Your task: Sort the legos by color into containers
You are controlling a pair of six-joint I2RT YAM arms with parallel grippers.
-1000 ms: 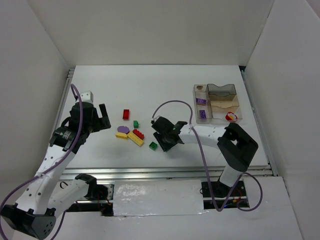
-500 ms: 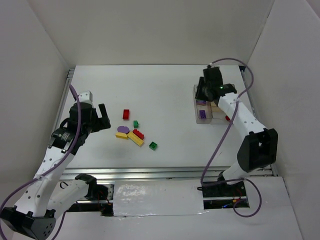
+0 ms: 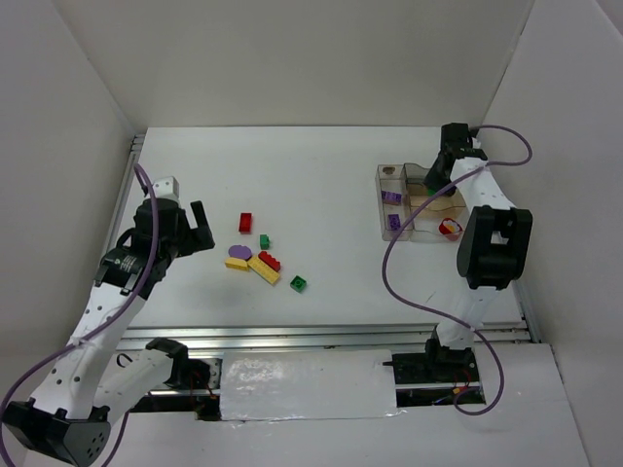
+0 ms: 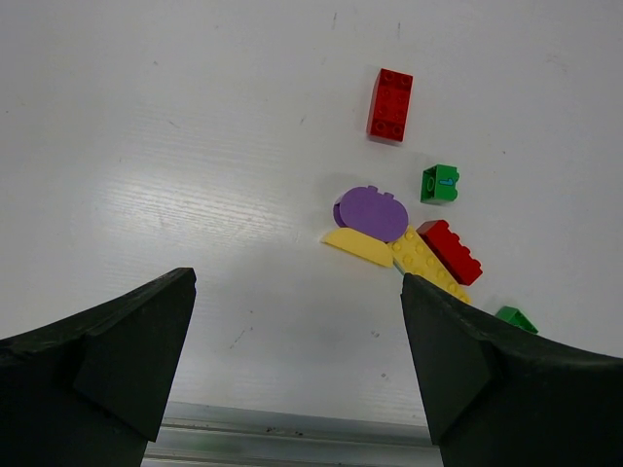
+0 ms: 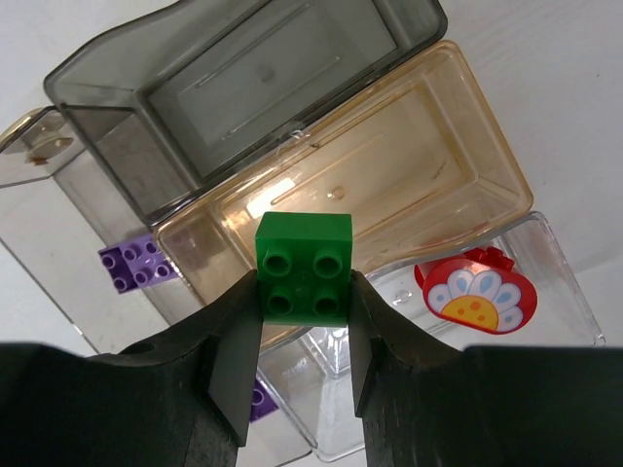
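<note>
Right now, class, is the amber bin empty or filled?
Empty: the amber bin shows only bare floor; the green brick is not yet inside.

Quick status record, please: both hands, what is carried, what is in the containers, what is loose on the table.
right hand: shut on green square brick, over the containers, about at the amber compartment
left hand: open, empty, above the table
amber compartment: empty
dark compartment: empty
clear compartments: purple bricks; red flower-print piece in a separate one
loose: purple rounded piece, two red bricks, two green bricks, two yellow pieces
</note>
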